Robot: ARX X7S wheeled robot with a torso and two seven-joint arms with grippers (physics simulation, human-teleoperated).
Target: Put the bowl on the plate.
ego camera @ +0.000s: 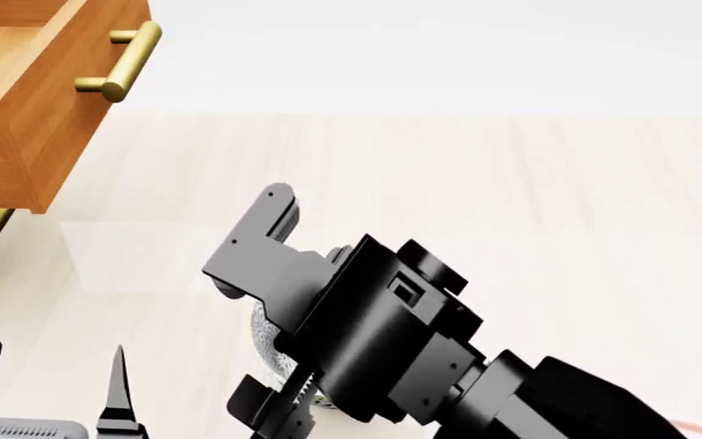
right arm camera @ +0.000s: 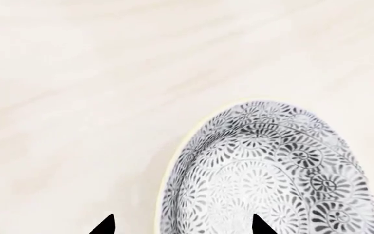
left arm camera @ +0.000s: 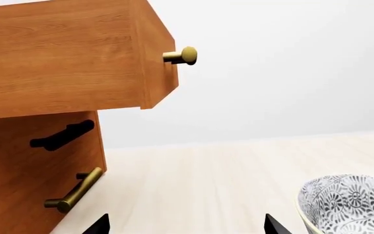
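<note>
The right pincer [right arm camera: 181,225] hangs with its two black tips spread apart over the near rim of the bowl [right arm camera: 271,175], one tip outside the cream edge and the other above the patterned hollow, so it is open and straddling the wall. The bowl rests on the pale wooden bench [right arm camera: 76,73]; in the head view the right arm covers nearly all of it. To grasp well, the pincer should likely sink until the rim sits deep between the tips, close squarely on the wall, then lift straight up. The left pincer [ego camera: 48,380] waits open and empty at the near left. A thin red arc at the head view's lower right corner may be the plate [ego camera: 696,427]. Farther left stands a wooden cabinet [left arm camera: 37,161] with brass handles.
</note>
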